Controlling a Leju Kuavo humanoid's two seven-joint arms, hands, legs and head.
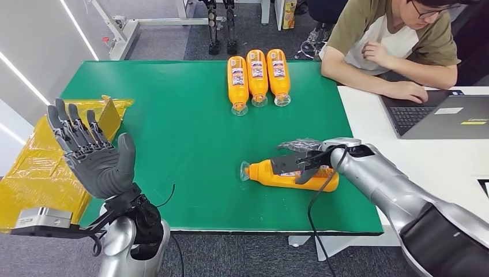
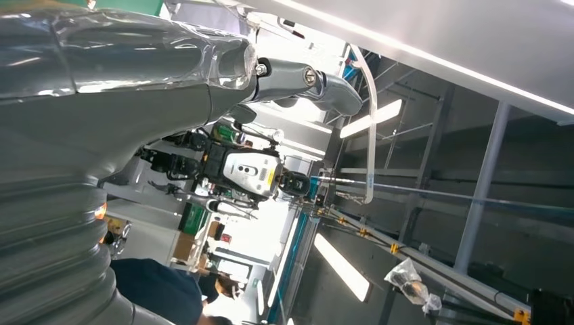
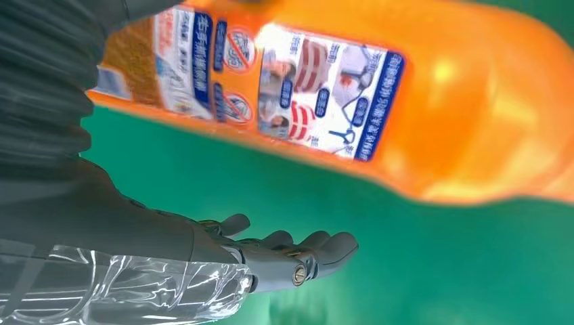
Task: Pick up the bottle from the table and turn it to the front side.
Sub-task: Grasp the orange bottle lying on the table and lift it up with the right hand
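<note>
Orange bottle (image 1: 291, 176) lying on its side on the green table (image 1: 173, 133) | right hand (image 1: 303, 158) over it, fingers spread, not gripping | left hand (image 1: 92, 153) raised, empty, splayed | risk: the round bottle rolls away under a loose grasp.

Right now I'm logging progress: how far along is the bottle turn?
Early. Three bottles lie lined up at the table's far edge. The right hand is at the lying bottle, fingers over it; a firm grip isn't clear. The left hand is raised, spread, empty. Lifting and turning remain.
</note>
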